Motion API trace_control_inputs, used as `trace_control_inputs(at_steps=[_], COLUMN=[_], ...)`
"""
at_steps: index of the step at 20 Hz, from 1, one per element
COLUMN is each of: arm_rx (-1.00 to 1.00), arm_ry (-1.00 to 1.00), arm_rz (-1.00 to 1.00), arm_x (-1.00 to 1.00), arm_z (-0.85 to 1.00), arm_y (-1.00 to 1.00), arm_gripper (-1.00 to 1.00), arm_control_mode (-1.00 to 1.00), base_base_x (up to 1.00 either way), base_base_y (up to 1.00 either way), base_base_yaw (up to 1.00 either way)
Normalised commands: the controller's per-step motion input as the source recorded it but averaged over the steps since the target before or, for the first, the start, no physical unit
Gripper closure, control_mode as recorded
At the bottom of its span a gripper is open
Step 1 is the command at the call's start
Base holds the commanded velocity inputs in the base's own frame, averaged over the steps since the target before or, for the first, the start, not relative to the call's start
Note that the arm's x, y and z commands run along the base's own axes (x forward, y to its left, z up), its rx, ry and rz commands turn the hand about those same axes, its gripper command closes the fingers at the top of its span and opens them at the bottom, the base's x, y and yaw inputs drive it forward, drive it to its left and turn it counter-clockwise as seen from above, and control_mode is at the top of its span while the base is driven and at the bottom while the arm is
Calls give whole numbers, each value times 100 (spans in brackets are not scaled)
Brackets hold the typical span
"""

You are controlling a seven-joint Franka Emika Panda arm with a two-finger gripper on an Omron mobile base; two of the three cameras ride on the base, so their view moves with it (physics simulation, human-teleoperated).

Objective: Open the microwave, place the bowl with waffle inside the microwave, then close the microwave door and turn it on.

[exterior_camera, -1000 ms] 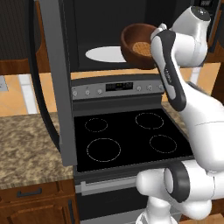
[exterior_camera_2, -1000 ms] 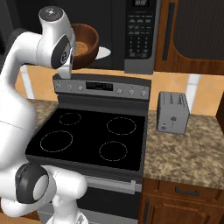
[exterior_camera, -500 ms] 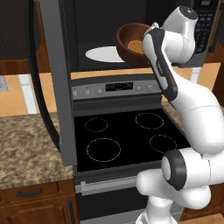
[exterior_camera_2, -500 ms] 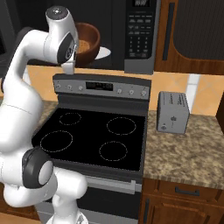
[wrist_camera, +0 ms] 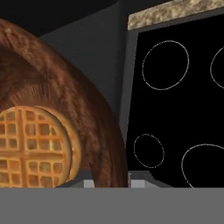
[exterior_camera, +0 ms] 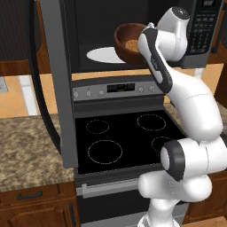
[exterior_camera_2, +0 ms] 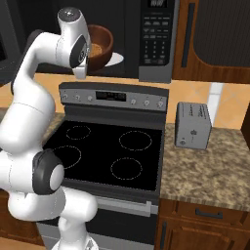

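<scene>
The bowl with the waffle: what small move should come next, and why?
Probably carry the bowl a little deeper over the turntable plate and lower it. The microwave door stands open, the waffle lies inside the bowl, and the bowl hangs at the cavity's mouth, held by the shut gripper.
</scene>
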Motion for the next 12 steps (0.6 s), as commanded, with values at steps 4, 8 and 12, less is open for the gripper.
trace_control_inputs(at_steps=[4, 8, 12], arm_rx=[0, 0, 0], arm_ry=[2, 0, 0], arm_rz=[0, 0, 0], arm_x=[57, 48, 50], arm_z=[0, 0, 0], arm_y=[8, 1, 0], arm_gripper=[100, 100, 100], arm_control_mode=[-100, -100, -100], base_base_x=[0, 0, 0], base_base_y=[0, 0, 0], base_base_yaw=[0, 0, 0])
